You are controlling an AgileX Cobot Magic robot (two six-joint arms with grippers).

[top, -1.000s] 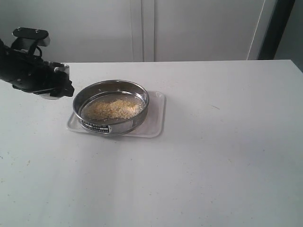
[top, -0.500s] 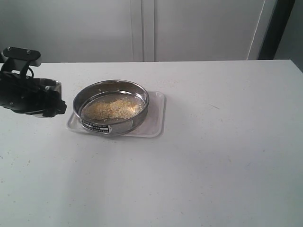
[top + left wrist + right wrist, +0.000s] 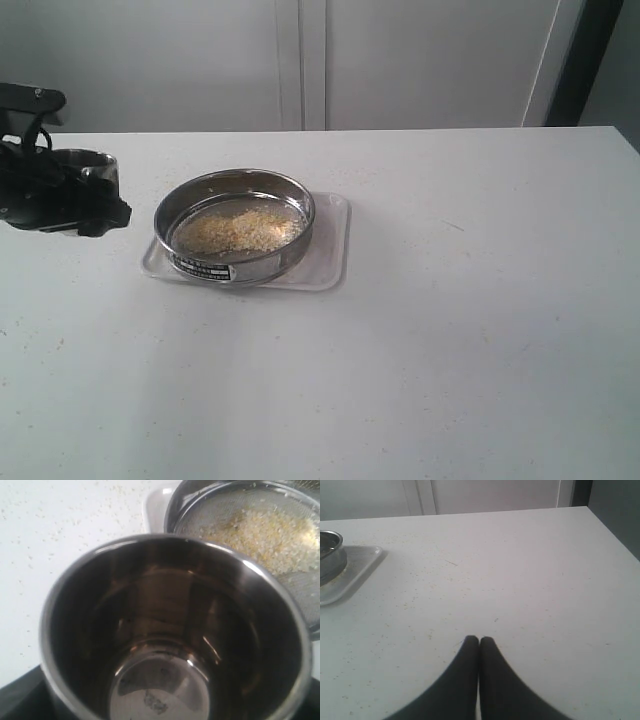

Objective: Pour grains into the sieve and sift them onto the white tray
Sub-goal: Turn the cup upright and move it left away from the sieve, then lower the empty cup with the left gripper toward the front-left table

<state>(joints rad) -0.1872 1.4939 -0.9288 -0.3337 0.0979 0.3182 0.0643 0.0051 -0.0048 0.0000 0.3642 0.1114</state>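
Observation:
The sieve (image 3: 234, 222) sits on the white tray (image 3: 327, 250), left of the table's middle. A pale yellow patch of grains (image 3: 240, 230) lies on its mesh. My left gripper (image 3: 92, 208) is to the left of the sieve, shut on a small steel cup (image 3: 86, 166) held roughly upright. The left wrist view looks down into the cup (image 3: 160, 630), which is empty, with the sieve (image 3: 200, 492), the grains (image 3: 265, 535) and a tray corner (image 3: 152, 505) beyond it. My right gripper (image 3: 479, 640) is shut on nothing, held over bare table; the sieve (image 3: 330, 550) and tray (image 3: 357, 565) lie far off.
Stray grains are scattered on the white table (image 3: 450, 330) around the tray. The table's back edge meets a pale wall (image 3: 400, 60). My right arm does not show in the exterior view.
My left gripper has carried the cup leftward, away from the sieve's rim, and slightly toward the table's front. Sieve, tray and grains have not moved.

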